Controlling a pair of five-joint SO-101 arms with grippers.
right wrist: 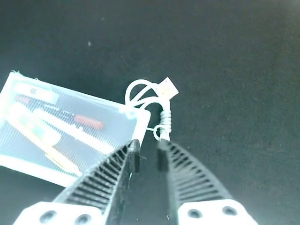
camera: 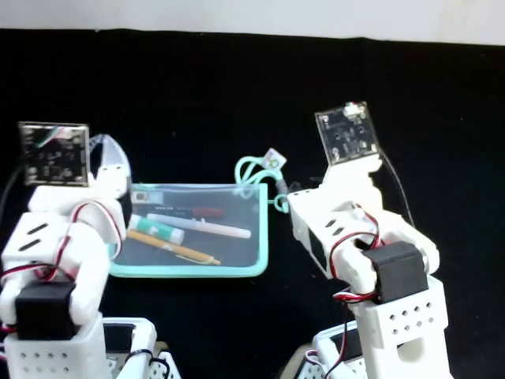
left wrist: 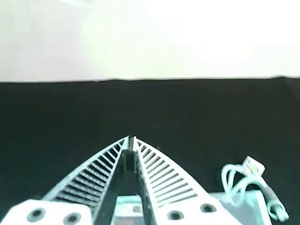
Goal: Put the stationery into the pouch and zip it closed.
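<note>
A clear pouch with mint trim (camera: 189, 270) lies flat mid-table. Inside it are a white pen (camera: 207, 228), a yellow pencil (camera: 175, 249) and a green-and-white glue stick (camera: 158, 229). A mint cord (camera: 251, 169) with a small tag (camera: 273, 158) hangs off its zip end. My right gripper (right wrist: 148, 152) hovers by that corner, narrowly open, with the zip pull (right wrist: 165, 119) just beyond its tips and nothing between them. My left gripper (left wrist: 131, 139) is shut on nothing, above the pouch's other end (camera: 110, 155).
Black cloth covers the table, with a white wall behind its far edge (camera: 252, 30). The left arm (camera: 55, 260) and right arm (camera: 371, 260) stand at the near side, flanking the pouch.
</note>
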